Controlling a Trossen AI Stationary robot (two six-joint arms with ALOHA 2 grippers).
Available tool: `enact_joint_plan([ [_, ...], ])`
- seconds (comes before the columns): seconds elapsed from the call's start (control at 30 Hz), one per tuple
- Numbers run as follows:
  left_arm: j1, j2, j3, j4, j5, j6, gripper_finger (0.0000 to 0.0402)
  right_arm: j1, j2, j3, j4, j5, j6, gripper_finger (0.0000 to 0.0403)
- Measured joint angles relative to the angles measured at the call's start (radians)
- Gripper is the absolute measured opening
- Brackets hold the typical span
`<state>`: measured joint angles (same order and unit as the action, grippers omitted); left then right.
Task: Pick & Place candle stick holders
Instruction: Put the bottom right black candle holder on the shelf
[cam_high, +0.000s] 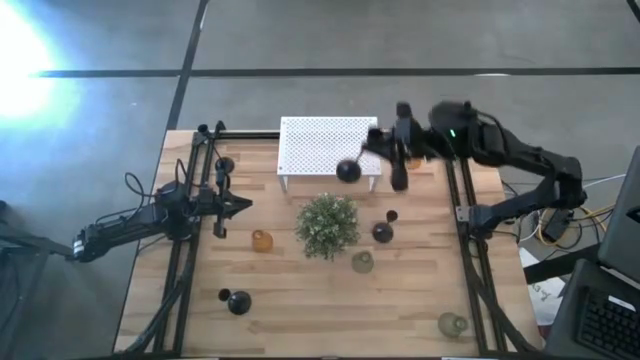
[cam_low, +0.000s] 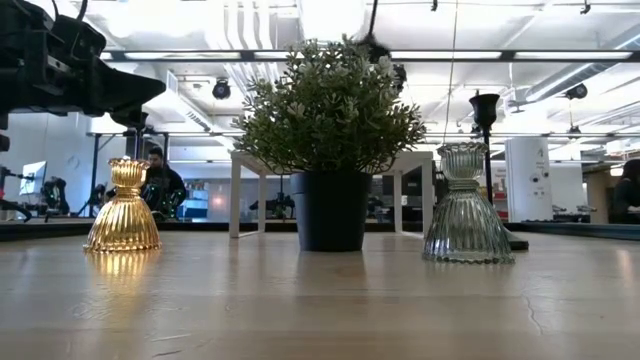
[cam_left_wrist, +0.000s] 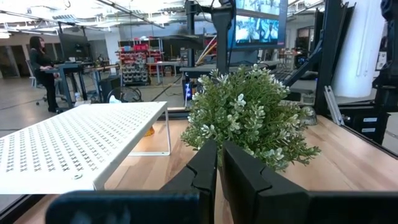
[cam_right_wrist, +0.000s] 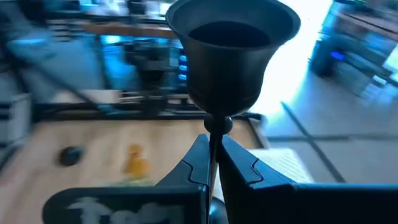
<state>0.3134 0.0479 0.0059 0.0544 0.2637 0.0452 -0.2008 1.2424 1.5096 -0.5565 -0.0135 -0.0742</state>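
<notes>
My right gripper (cam_high: 372, 152) is at the right end of the white perforated stand (cam_high: 328, 145), shut on a tall black stem holder whose cup (cam_right_wrist: 231, 53) stands upright just past the fingers; the cup also shows in the high view (cam_high: 348, 171). My left gripper (cam_high: 236, 205) is shut and empty at the table's left, pointing at the plant. An amber holder (cam_high: 262, 240), a clear-grey holder (cam_high: 362, 262) and another tall black stem holder (cam_high: 383, 232) stand on their bases around the plant. My right gripper pinches the holder's thin stem (cam_right_wrist: 213, 138) between its two fingers, just under the cup. The fingers come roughly level from the table's right and lie across the stem. The holder stands upright; its lower stem and base show below the fingers.
A bushy green plant (cam_high: 327, 225) in a dark pot stands mid-table. More holders stand at the near left (cam_high: 238, 302), the near right (cam_high: 452, 324) and the far left (cam_high: 224, 165). Something amber (cam_high: 415, 160) shows under the right arm. Black rails run along both table sides.
</notes>
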Motion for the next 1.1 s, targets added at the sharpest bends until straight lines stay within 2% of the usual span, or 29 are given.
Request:
enact_joint_plan([
  [0.17,0.0,0.0,0.0,0.0,0.0,0.0,0.003,-0.189,0.054,0.038,-0.011,-0.07,0.054,0.001],
  [0.33,0.0,0.0,0.0,-0.001,0.0,0.0,0.003,-0.295,0.12,0.075,-0.012,-0.074,0.063,0.0011],
  [0.67,0.0,0.0,0.0,-0.002,0.0,0.0,0.003,-0.412,0.254,0.155,-0.009,-0.043,0.046,0.0011],
  [1.1,0.0,0.0,0.0,-0.002,0.0,0.0,0.003,-0.507,0.305,0.15,0.037,0.027,0.061,0.0012],
])
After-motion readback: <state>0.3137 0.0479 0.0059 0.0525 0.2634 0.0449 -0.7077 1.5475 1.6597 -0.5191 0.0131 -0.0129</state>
